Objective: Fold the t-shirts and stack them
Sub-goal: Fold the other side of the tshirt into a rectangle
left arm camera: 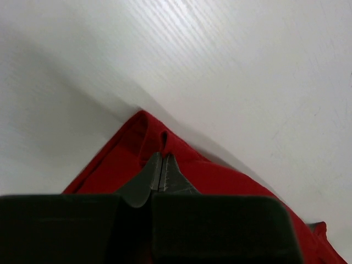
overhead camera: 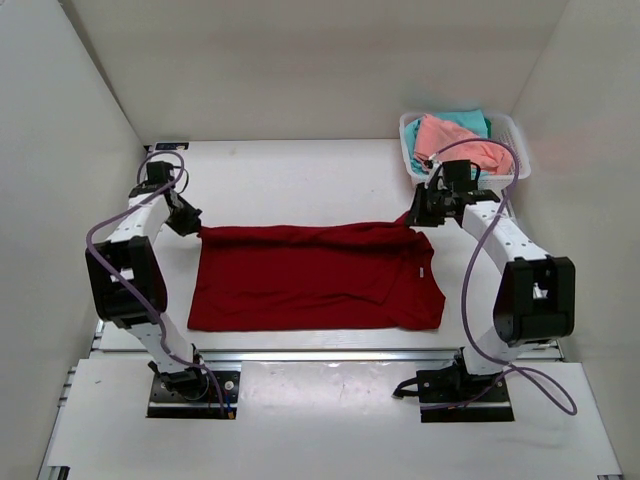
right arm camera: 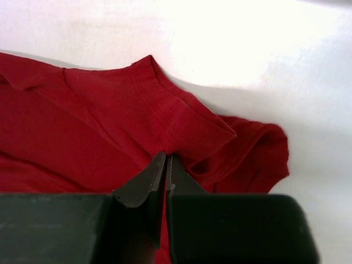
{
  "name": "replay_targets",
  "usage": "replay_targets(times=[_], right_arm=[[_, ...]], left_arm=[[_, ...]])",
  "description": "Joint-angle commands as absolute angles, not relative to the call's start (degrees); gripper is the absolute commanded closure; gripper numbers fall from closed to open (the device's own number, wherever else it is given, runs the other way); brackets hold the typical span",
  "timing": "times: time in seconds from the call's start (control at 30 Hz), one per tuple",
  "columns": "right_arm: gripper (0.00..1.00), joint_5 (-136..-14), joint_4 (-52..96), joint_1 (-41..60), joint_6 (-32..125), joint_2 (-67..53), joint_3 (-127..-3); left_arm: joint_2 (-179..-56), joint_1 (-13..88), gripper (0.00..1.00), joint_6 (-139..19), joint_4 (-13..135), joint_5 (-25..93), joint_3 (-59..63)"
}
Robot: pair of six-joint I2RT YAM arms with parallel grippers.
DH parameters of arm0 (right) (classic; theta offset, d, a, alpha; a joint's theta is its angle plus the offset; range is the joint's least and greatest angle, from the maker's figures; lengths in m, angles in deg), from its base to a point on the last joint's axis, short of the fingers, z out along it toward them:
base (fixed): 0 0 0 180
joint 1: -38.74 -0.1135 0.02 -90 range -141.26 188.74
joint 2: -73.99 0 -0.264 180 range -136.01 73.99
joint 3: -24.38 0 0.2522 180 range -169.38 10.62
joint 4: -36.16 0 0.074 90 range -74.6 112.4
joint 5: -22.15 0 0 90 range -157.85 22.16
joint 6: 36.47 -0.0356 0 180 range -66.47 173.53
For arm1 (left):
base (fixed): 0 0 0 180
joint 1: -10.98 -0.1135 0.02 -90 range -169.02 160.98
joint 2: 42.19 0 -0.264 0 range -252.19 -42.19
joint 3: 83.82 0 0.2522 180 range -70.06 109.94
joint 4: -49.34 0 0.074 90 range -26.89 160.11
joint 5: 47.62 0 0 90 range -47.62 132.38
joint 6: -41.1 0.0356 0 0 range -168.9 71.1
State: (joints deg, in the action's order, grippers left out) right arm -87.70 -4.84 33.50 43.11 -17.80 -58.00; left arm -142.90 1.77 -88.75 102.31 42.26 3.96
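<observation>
White walls box in a white surface (overhead camera: 300, 170), and the dark red t-shirt (overhead camera: 310, 285) is spread across the middle of it, between the two arms, as a wide rectangle with some wrinkles and a sleeve poking out on its right side. Left claw (overhead camera: 197, 228) is at the far left corner of the shirt, and in its wrist view the fingers (left arm camera: 157, 173) are pressed together with a little peak of red cloth pinched between the tips. Right claw (overhead camera: 413, 220) is doing the same at the far right corner: fingers (right arm camera: 157, 173) closed tight on a hemmed edge of the shirt, cloth bunched up just past the tips. Back in the far right corner of the surface sits a white mesh basket (overhead camera: 520, 150) with the salmon pink t-shirt (overhead camera: 450, 140) heaped on top and the teal t-shirt (overhead camera: 472, 120) peeking out behind it.
</observation>
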Motion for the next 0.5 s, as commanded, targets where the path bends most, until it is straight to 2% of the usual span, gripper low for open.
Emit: replay_targets(times=[0.0,0.47], right_arm=[[1.0,-88.6,-2.8,33.0,44.3,-12.2,-54.9],[1.0,-88.9,-1.5,33.8,45.2,1.8,-41.0]], left_arm=[[-136.6,1.1,1.0,-87.2,101.0,41.2,0.7],[-124.7,-0.2,1.0,-85.2,99.2,42.2,-14.3]])
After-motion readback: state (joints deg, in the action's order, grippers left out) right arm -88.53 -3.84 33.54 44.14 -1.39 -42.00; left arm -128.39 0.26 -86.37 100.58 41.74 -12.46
